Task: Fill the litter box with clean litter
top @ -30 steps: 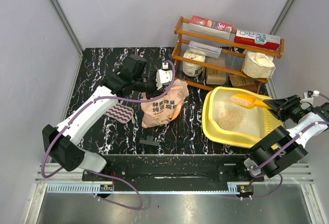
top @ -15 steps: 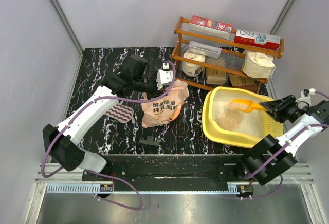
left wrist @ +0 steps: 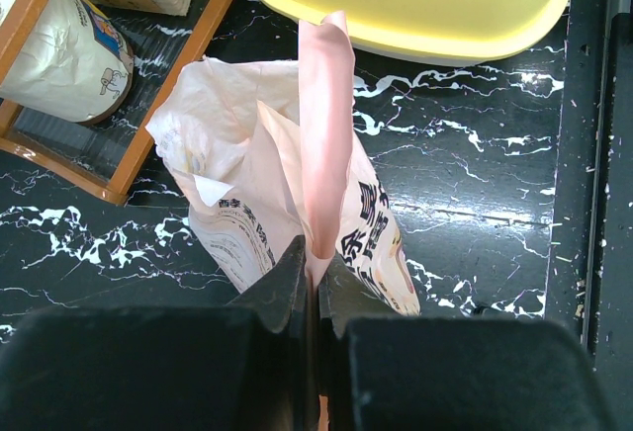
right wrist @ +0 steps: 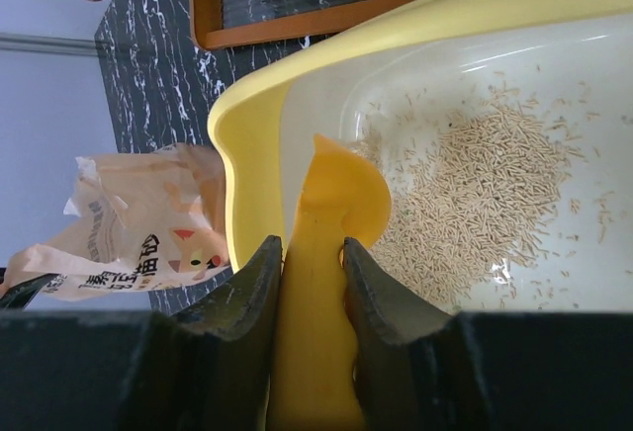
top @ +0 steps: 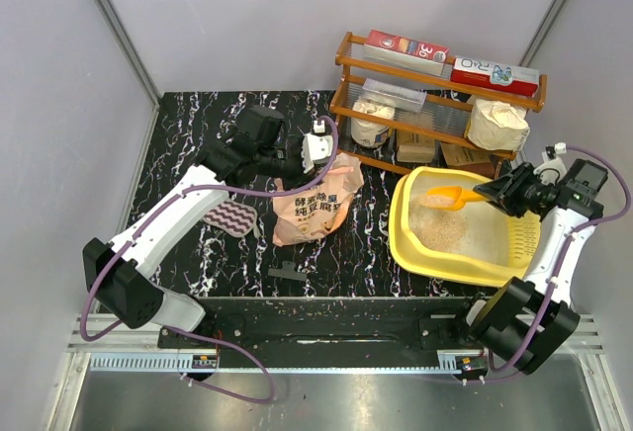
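Bag (top: 315, 209) with Chinese lettering

Two rows of large brown Chinese characters printed on the peach-orange litter bag (top: 315, 210), the upper row partly read as 除臭, the lower as 纯豆腐 plus one unclear character, "30" seen on the red box (top: 406, 51) atop the wooden rack (top: 343, 59), other print too small to be read

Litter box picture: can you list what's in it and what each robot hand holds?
Box: large yellow plastic rectangular litter box
Inside: patch of pale beige litter granules, floor partly bare
Right gripper: shut on small yellow-orange plastic scoop, held over the box
Left gripper: shut on top of peach-orange litter bag, upright beside the box
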You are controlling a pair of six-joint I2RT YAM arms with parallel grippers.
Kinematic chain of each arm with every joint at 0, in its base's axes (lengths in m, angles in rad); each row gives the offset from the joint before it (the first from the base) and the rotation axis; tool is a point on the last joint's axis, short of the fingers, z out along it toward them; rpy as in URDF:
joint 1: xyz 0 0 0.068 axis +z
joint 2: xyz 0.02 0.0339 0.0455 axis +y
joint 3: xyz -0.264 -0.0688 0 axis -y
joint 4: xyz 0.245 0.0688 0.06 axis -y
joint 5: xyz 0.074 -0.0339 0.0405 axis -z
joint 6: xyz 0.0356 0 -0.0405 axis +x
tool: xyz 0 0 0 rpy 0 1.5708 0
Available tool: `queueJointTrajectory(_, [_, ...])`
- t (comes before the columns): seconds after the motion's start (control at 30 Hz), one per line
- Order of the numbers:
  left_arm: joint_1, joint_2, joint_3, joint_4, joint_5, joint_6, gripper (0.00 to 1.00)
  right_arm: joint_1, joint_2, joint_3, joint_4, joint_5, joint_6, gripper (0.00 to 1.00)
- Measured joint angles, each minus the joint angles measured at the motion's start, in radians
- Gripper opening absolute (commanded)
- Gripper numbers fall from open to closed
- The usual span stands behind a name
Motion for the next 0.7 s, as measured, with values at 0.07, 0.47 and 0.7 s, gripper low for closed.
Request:
queueJointTrajectory(0.07, [0.0,0.0,-0.001,0.002,0.0,-0.001,0.0,0.019,0.0,0.0,0.026,0.009,0.031,0.0])
queueJointTrajectory(0.47, [0.0,0.0,-0.006,0.008,0.008,-0.003,0.0,0.022,-0.028,0.104,-0.03,0.17,-0.028,0.0])
queueJointTrajectory(0.7, [0.0,0.012,-0.006,0.019,0.027,-0.008,0.0,0.03,-0.024,0.266,-0.194,0.267,-0.253,0.0])
